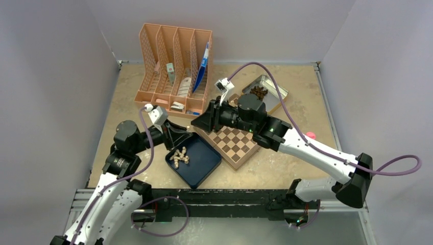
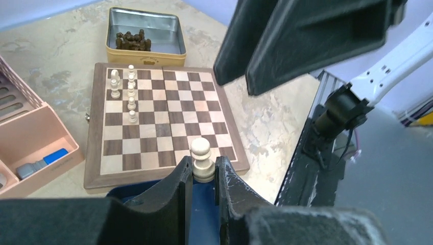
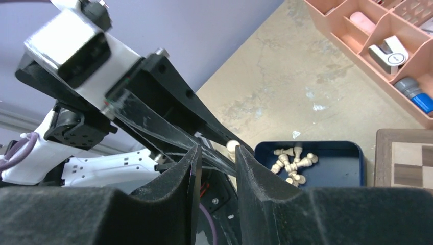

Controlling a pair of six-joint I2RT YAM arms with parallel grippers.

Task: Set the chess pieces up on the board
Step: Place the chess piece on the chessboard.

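Step in hand, by my reading: carrying one piece from the supply to the board. Left of the square tan-and-brown checked wooden chessboard [image 2: 168, 132] stands a peach plastic slotted organiser [image 1: 173, 66], not involved. Just left of the board's near corner sits a dark blue square tray [image 1: 204, 163] holding a loose heap of pale beige wooden chess pieces [image 1: 178, 155]. The left gripper [image 2: 203, 168] hangs over that tray, at the board's near edge, jaws pinched on the base of a pale beige wooden pawn [image 2: 202, 158], upright. On the board, a short file of pale pieces [image 2: 131, 94] stands along its far-left part; the other squares are bare. The right gripper [image 3: 218, 150] hovers over the board's left corner, facing the left one, jaws a narrow slit apart, nothing in them. Beyond the board, a square metal tin [image 2: 145, 57] holds dark brown pieces [image 2: 133, 41]. Next move probably calls for a handover in the air to the right gripper, then an upright set-down on a free square beside the file.
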